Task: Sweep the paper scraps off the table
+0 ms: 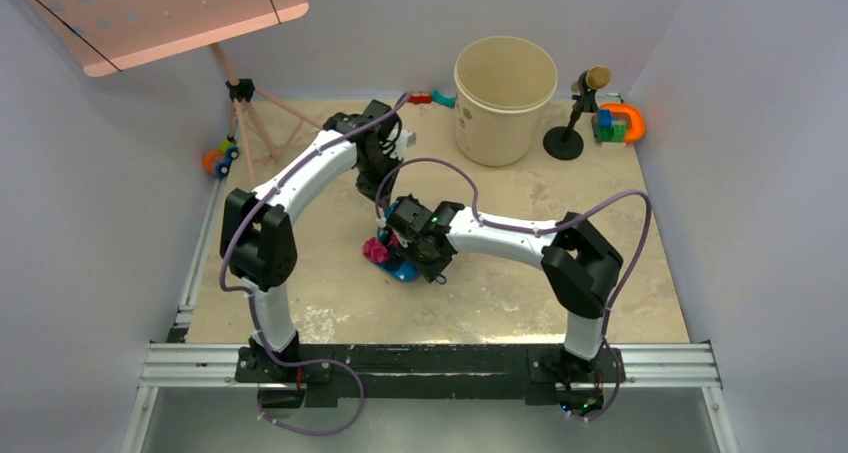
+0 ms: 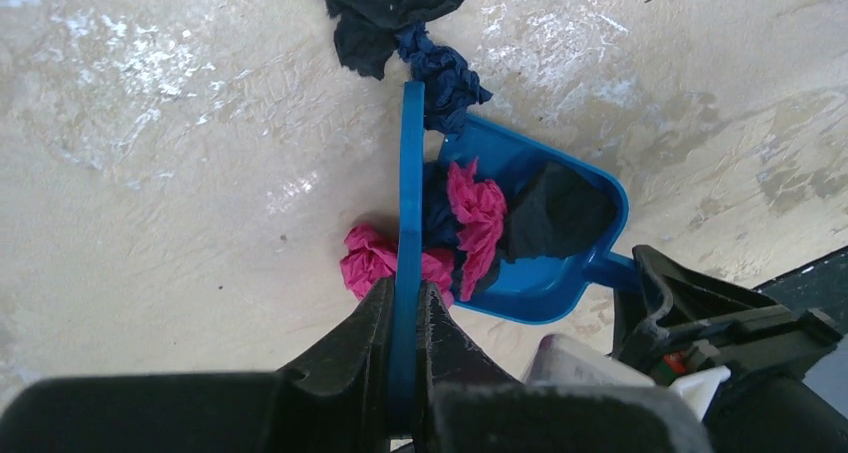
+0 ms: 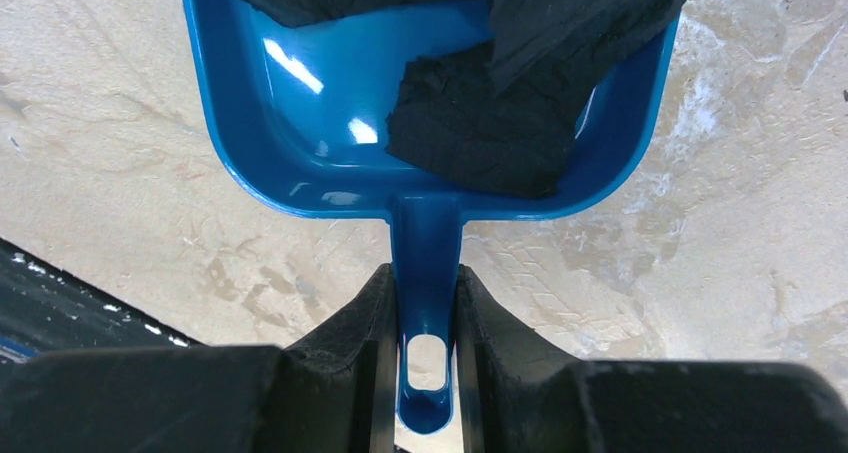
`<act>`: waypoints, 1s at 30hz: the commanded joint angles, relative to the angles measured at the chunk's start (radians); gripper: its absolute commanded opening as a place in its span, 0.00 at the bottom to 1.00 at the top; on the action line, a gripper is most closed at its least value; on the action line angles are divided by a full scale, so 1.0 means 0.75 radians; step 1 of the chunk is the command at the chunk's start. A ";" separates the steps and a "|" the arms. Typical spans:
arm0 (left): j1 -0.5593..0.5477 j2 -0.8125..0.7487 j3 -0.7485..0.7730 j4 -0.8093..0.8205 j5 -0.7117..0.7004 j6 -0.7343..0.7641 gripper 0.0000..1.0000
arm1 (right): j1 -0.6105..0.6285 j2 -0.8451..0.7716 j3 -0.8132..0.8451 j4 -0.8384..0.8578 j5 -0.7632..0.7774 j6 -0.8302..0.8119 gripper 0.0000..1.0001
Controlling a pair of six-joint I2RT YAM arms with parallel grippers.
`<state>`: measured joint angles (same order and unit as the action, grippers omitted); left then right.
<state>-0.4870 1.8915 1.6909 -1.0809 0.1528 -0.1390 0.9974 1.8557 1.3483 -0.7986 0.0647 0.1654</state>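
My left gripper [image 2: 405,289] is shut on the thin blue brush [image 2: 411,173], which stands across the mouth of the blue dustpan [image 2: 545,283]. My right gripper [image 3: 428,271] is shut on the dustpan's handle [image 3: 427,235]; the pan rests on the beige table [image 2: 150,193]. Magenta [image 2: 480,213] and black [image 3: 470,133] paper scraps lie inside the pan. A magenta wad [image 2: 362,258] sits outside the brush, against it. A black wad [image 2: 385,13] and a dark blue wad [image 2: 447,73] lie at the brush's far end. In the top view the pan [image 1: 402,269] and pink scraps [image 1: 375,250] are mid-table.
A tall beige bucket [image 1: 505,98] stands at the back. A black stand [image 1: 570,133] and colourful toys [image 1: 620,123] are at the back right. A tripod [image 1: 240,103] and toys [image 1: 220,158] are at the left; small toys [image 1: 432,98] lie beside the bucket.
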 commanded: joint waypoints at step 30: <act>0.036 -0.142 -0.159 -0.005 -0.087 -0.202 0.00 | 0.022 -0.061 -0.084 0.122 0.016 0.009 0.00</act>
<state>-0.4511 1.8301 1.5848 -1.1408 -0.0727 -0.2611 1.0035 1.8015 1.2526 -0.6964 0.0650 0.1673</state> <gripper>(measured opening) 0.109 0.244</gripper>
